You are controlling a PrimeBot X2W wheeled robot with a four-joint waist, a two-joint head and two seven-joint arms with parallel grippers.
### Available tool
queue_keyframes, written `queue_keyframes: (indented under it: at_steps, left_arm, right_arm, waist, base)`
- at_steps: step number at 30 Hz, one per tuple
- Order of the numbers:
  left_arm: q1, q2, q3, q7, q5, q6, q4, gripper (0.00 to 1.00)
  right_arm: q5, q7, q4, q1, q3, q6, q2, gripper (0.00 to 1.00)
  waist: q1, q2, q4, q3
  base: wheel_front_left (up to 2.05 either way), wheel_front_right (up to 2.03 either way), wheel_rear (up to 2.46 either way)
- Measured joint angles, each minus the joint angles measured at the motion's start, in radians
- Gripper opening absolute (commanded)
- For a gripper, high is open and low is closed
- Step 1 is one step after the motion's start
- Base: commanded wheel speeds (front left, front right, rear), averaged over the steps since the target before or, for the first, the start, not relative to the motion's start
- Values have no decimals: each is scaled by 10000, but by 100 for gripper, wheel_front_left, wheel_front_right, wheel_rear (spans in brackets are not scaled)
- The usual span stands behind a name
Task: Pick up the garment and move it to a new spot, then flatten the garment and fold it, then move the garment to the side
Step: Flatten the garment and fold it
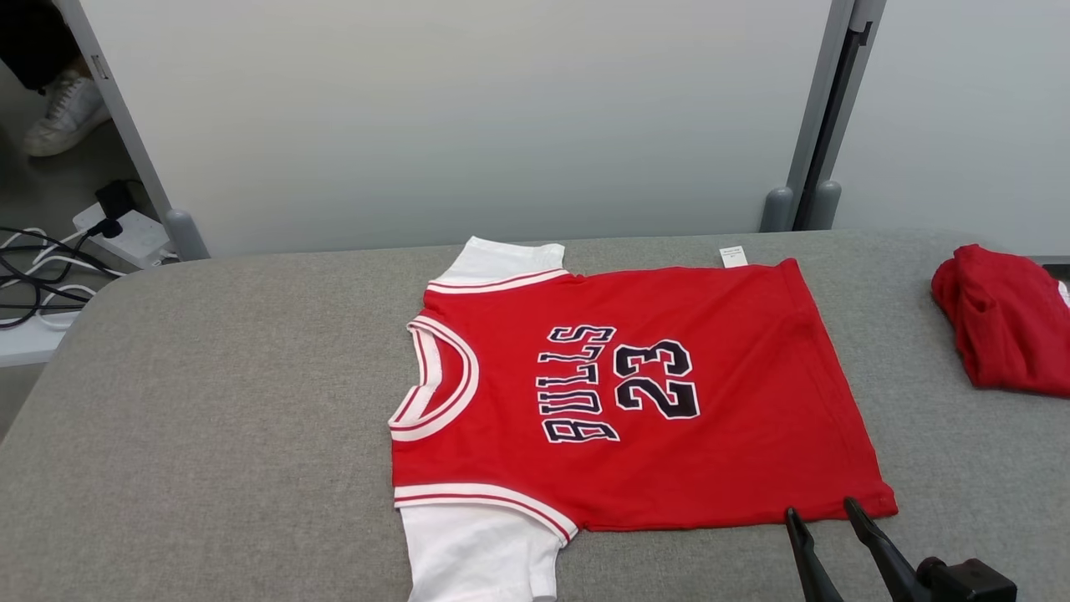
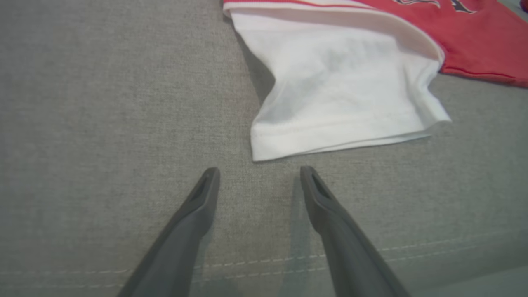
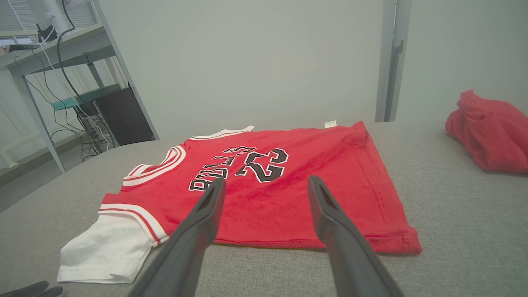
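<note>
**Red shirt** point(image 1: 669, 401) laid flat, front up, near the middle of the grey padded table point(image 1: 209, 401). The collar point(image 1: 468, 380) points towards the robot's left and the hem towards its right. One white sleeve point(image 2: 342, 95) lies at the near edge, the other at the far edge. A small white label point(image 1: 733, 256) pokes out at the far hem corner. A crumpled red cloth point(image 1: 1003, 322) lies well apart, at the table's right end.

**Right gripper** point(image 1: 821, 508): fingers spread and empty, tips just beside the near hem corner point(image 1: 873, 500). Whether they touch the cloth cannot be told.

**Left gripper** point(image 2: 260, 169): fingers spread and empty, low over bare table, tips just short of the near sleeve's cuff.

**Judged stage:** garment flattened, fold not begun.

**Handling, as judged:**
- The shirt is a thin knit, light and limp, with no stiffness of its own.
- It will sag and drape from any hold, and a lift from one point would drag it into wrinkles.
- The table's woven cover probably grips the cloth a little, so lifting suits it better than sliding.

**Suggested holds:**
- The right gripper takes the near hem corner.
- The left gripper takes the near sleeve's cuff or the shoulder seam.
- Each pinch takes both layers at the stitched edge, where the cloth is thickest.
- Raising the two holds together would hold the fold line straight.
</note>
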Motion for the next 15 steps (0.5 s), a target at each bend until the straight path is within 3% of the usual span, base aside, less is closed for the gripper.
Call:
queue_keyframes:
  at_steps: [11,12,13,14,15]
  left_arm:
    - [-741,-15,-512,-276,-625,46,518,100]
    - [-798,-17,-566,-280,-673,46,558,91]
    - [-869,-17,-633,-307,-677,46,623,49]
    - [-928,-15,-694,-309,-690,46,671,29]
    - [-972,-17,-756,-341,-729,46,725,0]
  right_arm:
    - [0,0,8,-184,71,0,-151,100]
    - [0,0,10,-186,73,0,-169,100]
    - [0,0,10,-187,81,0,-190,100]
    - [0,0,12,-194,82,0,-211,100]
    - [0,0,12,-200,81,0,-226,100]
  waist:
    - [0,0,-157,266]
    - [0,0,-161,292]
    - [0,0,-165,316]
    - [0,0,-167,336]
    - [0,0,-167,355]
  base:
    - [0,0,0]
    - [0,0,0]
    - [0,0,0]
    - [0,0,0]
    - [0,0,0]
